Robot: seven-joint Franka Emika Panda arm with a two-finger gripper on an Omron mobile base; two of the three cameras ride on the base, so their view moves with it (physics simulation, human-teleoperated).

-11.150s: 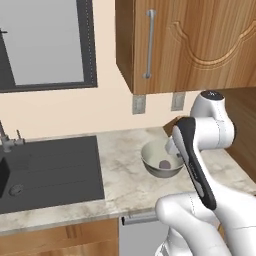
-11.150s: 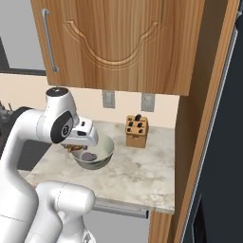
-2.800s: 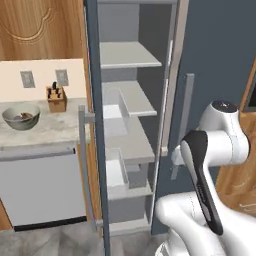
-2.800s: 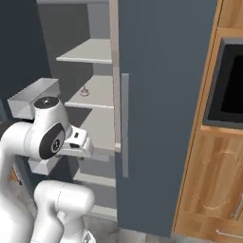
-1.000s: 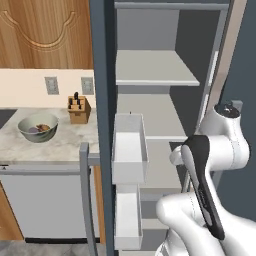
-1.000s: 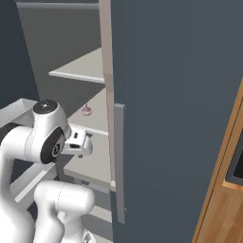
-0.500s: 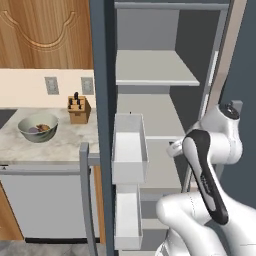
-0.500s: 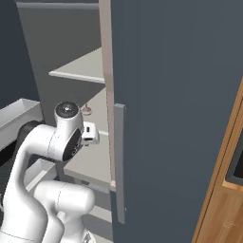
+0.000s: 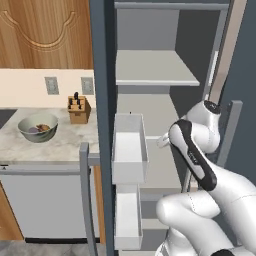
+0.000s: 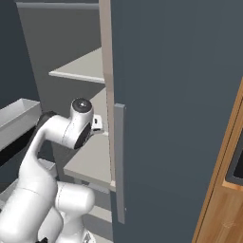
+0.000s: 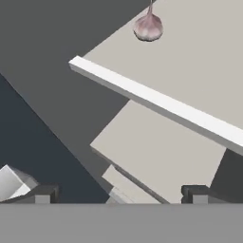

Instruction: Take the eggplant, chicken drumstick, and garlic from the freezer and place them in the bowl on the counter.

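Garlic: one bulb [image 11: 148, 27], pale pinkish-white with a thin stem, sitting on a light grey freezer shelf [image 11: 190, 71] set back from the shelf's front edge.
Freezer: one tall dark slate-blue cabinet [image 9: 102, 75], door swung open, light grey shelves inside.
Door bins: two boxy whitish bins, upper one [image 9: 129, 150] and lower one [image 9: 128, 215], stacked on the open door.
Bowl: one wide grey-green bowl [image 9: 37, 127] on the counter [image 9: 60, 145], with a dark purple lump and an orange-brown lump inside; too small to tell more.
Knife block: one, wooden [image 9: 78, 109], just beside the bowl against the wall.
Tool: one [image 11: 118, 192], its two dark tips spread wide apart and holding nothing, aimed at the shelves with the garlic well ahead of it.
Arm: white, reaching into the freezer at shelf height [image 10: 71, 128].
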